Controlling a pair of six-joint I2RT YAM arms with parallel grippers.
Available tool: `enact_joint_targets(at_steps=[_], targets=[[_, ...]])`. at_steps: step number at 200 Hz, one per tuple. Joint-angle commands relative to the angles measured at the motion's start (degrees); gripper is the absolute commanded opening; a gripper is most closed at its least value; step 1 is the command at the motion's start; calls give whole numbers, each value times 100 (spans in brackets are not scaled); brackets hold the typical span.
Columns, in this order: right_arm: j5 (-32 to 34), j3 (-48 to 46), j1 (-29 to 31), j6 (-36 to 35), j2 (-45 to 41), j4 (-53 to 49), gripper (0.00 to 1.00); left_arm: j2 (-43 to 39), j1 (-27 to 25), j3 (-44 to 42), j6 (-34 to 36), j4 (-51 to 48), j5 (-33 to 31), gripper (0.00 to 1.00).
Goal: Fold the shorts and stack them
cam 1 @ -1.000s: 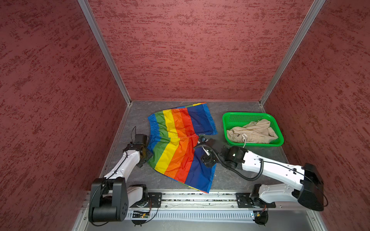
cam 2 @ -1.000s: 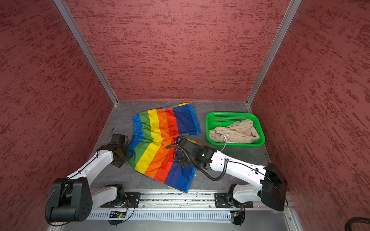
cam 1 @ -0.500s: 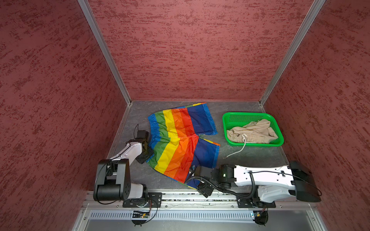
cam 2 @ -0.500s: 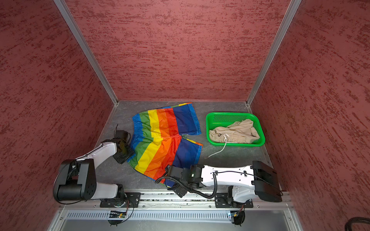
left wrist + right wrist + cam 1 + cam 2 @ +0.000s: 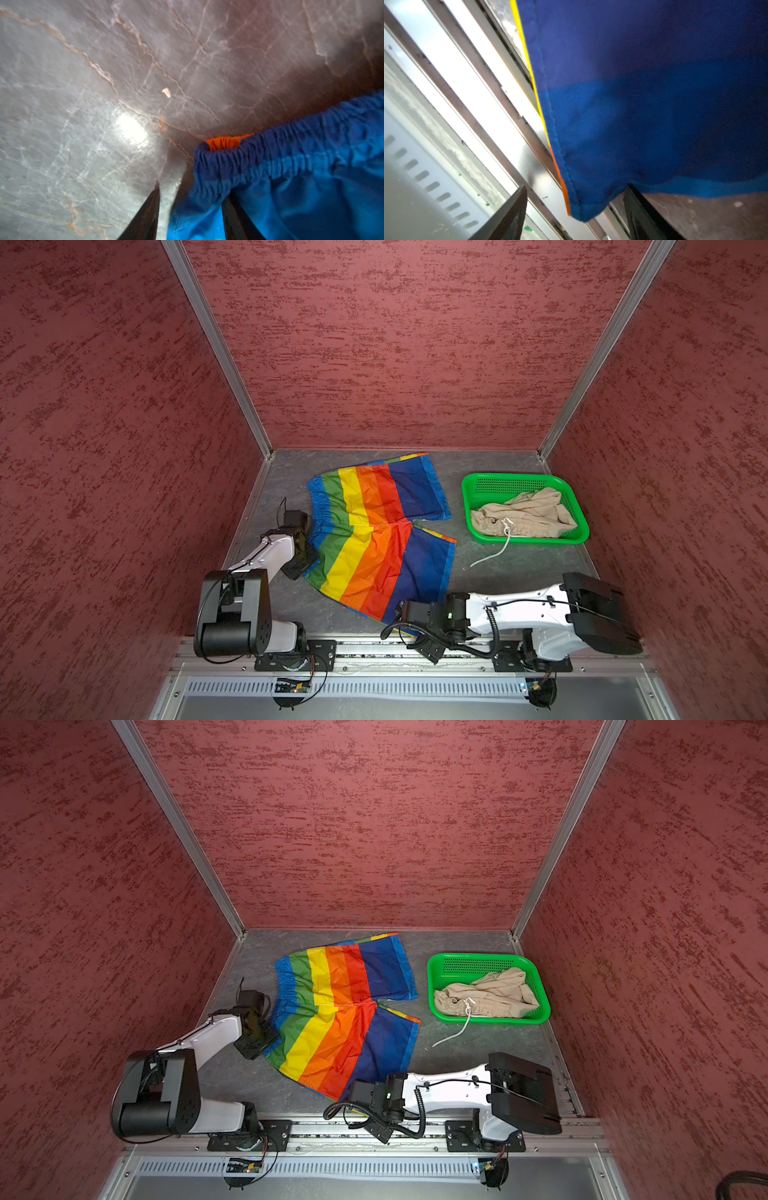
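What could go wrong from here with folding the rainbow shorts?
The right gripper stands open around the hem corner of the rainbow shorts, above the front rail; closing there may catch too little cloth and slip. The left gripper straddles just the waistband corner, so one layer might lift alone. The beige shorts' drawstring trails out of the green basket and could snag.

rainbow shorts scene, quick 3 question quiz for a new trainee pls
1. Where do the beige shorts lie relative to the green basket? A beside it, B inside it, C under it.
2. True or false: the rainbow shorts are folded in half.
3. Fill in: the white drawstring trails out of the basket onto the ___.
Key: 1 B; 2 false, they lie spread out; 3 table.
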Motion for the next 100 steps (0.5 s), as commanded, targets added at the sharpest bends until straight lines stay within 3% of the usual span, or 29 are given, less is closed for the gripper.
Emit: enact_joint_targets(at_steps=[1, 15, 25, 35, 57, 74, 100], targets=[[279, -103, 59, 210, 212, 388, 72, 132, 50, -2, 24, 43, 59, 49], [579, -119, 57, 335, 318, 511, 63, 153, 66, -5, 33, 41, 72, 47], [749, -140, 59, 429, 342, 558, 45, 166, 61, 1, 39, 39, 85, 44], [860, -179, 59, 452, 309, 572, 25, 182, 78, 10, 59, 36, 94, 32], [1026, -217, 51, 348, 2, 532, 1, 219, 101, 21, 69, 41, 142, 16], [1173, -191, 38, 285, -358, 474, 0, 189, 111, 45, 82, -24, 173, 0], [1317, -11, -169, 266, -1119, 234, 0, -175, 103, 107, 87, -308, 258, 0]])
